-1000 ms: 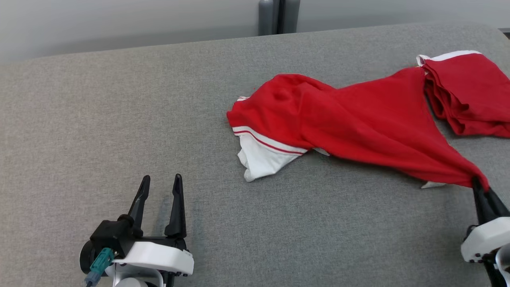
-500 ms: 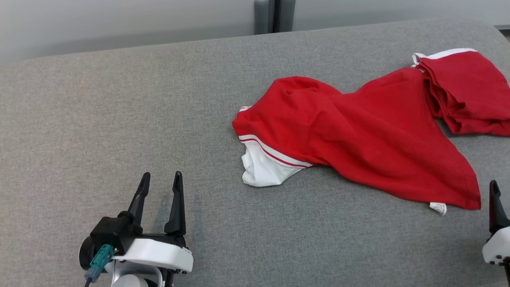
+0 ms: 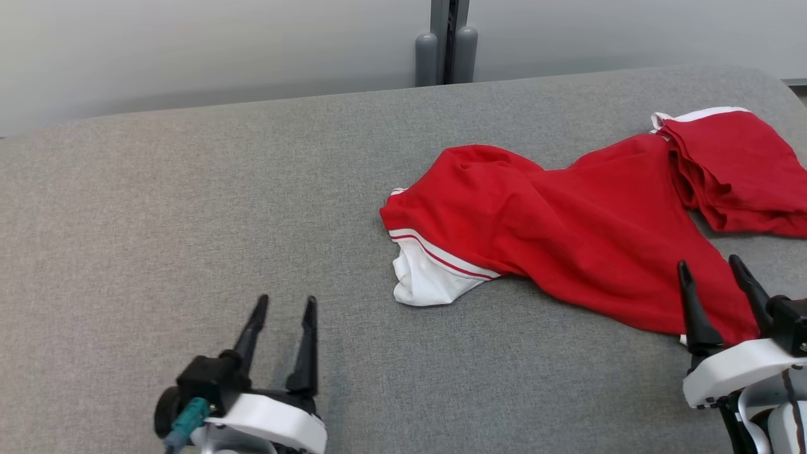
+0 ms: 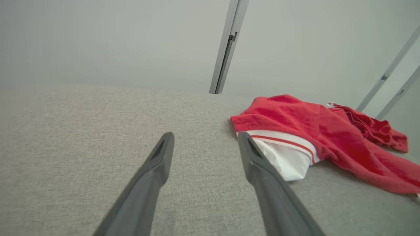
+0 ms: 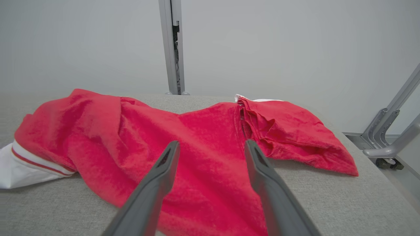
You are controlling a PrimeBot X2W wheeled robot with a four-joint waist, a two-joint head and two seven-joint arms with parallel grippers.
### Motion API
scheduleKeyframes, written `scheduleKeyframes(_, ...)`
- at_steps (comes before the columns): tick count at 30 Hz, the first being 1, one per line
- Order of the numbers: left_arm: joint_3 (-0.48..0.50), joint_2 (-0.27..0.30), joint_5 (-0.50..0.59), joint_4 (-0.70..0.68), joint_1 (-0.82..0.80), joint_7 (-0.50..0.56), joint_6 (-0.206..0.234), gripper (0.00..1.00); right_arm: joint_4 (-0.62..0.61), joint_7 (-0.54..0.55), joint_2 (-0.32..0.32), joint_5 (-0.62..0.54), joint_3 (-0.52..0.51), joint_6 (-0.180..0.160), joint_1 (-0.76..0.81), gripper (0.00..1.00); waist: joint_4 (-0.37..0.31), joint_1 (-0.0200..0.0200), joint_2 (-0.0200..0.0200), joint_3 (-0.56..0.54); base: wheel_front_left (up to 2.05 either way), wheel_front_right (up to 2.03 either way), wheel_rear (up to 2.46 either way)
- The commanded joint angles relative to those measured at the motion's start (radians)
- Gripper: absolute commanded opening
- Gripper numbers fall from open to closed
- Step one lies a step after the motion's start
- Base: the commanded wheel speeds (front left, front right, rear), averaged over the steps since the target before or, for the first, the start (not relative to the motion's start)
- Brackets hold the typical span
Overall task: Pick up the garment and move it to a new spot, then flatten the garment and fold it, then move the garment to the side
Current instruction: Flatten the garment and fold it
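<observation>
Right gripper (image 3: 707, 263) is spread wide, fingers parted and holding nothing, poised at the near corner of the red garment (image 3: 567, 239). From the head view I can't quite tell whether the tips brush the cloth or hang just above it. That garment lies crumpled on the right half of the grey padded surface (image 3: 189, 189), its red body twisted and bunched. A white cuff (image 3: 429, 284) with a red stripe pokes out at its left end, and a folded red part (image 3: 737, 164) with white trim sits toward the far right edge. Over on the left, the left gripper (image 3: 285, 301) is open too, empty, fingers pointing up over bare grey fabric, well apart from the garment. Behind the far edge stands a grey upright post (image 3: 446, 50).
</observation>
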Motion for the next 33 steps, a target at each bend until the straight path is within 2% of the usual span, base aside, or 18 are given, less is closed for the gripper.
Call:
scheduleKeyframes(1, -0.030, 0.002, 0.000, 0.020, -0.019, 0.008, -0.022, 1.00, -0.011, -0.001, 0.001, 0.008, 0.007, 0.000, 0.005, 1.00, 0.003, 0.0000, -0.0001, -0.005, 0.00, 0.00, 0.00)
scheduleKeyframes(2, -0.030, 0.002, 0.000, 0.020, -0.019, 0.008, -0.022, 1.00, -0.011, -0.001, 0.001, 0.008, 0.007, 0.000, 0.005, 1.00, 0.003, 0.0000, -0.0001, -0.005, 0.00, 0.00, 0.00)
scheduleKeyframes(7, -0.135, 0.002, -0.005, 0.090, -0.081, 0.044, -0.083, 1.00, -0.027, -0.015, 0.018, -0.003, 0.012, 0.000, 0.000, 1.00, -0.016, 0.0000, -0.0001, -0.004, 0.00, 0.00, 0.00)
scheduleKeyframes(10, -0.198, 0.002, -0.022, 0.142, -0.138, 0.058, -0.102, 1.00, -0.033, -0.029, 0.033, -0.005, 0.006, 0.000, -0.014, 1.00, -0.043, 0.0000, -0.0001, 0.003, 0.00, 0.00, 0.00)
scheduleKeyframes(16, -0.263, 0.002, -0.076, 0.282, -0.243, 0.054, -0.088, 1.00, -0.044, -0.059, 0.070, -0.009, 0.002, 0.000, -0.041, 1.00, -0.109, 0.0000, -0.0001, 0.032, 0.00, 0.00, 0.00)
scheduleKeyframes(22, -0.263, 0.002, -0.114, 0.419, -0.337, 0.028, -0.070, 1.00, -0.054, -0.081, 0.096, -0.006, 0.018, 0.000, -0.064, 1.00, -0.157, 0.0000, -0.0001, 0.069, 0.00, 0.00, 0.00)
scheduleKeyframes(24, -0.262, 0.002, -0.132, 0.465, -0.361, 0.024, -0.065, 0.85, -0.052, -0.088, 0.101, -0.001, 0.023, 0.000, -0.070, 1.00, -0.166, 0.0000, -0.0001, 0.079, 0.00, 0.00, 0.00)
scheduleKeyframes(25, -0.263, 0.002, -0.141, 0.487, -0.372, 0.022, -0.062, 0.58, -0.051, -0.091, 0.103, 0.000, 0.026, 0.000, -0.073, 1.00, -0.169, 0.0000, -0.0001, 0.082, 0.00, 0.00, 0.00)
scheduleKeyframes(26, -0.266, 0.002, -0.149, 0.508, -0.382, 0.021, -0.060, 0.42, -0.051, -0.096, 0.105, 0.001, 0.028, 0.000, -0.075, 1.00, -0.171, 0.0000, -0.0001, 0.085, 0.00, 0.00, 0.00)
scheduleKeyframes(27, -0.272, 0.002, -0.158, 0.529, -0.389, 0.019, -0.062, 0.07, -0.052, -0.098, 0.106, 0.005, 0.031, 0.000, -0.077, 1.00, -0.172, 0.0000, -0.0001, 0.087, 0.00, 0.00, 0.00)
scheduleKeyframes(28, -0.279, 0.002, -0.168, 0.547, -0.395, 0.018, -0.067, 0.00, -0.051, -0.100, 0.107, 0.006, 0.032, 0.000, -0.080, 1.00, -0.173, 0.0000, -0.0001, 0.089, 0.00, 0.00, 0.00)
scheduleKeyframes(33, -0.298, 0.002, -0.218, 0.560, -0.418, 0.002, -0.071, 0.00, -0.043, -0.110, 0.109, 0.005, 0.016, 0.000, -0.079, 1.00, -0.147, 0.0000, -0.0001, 0.089, 0.00, 0.00, 0.00)
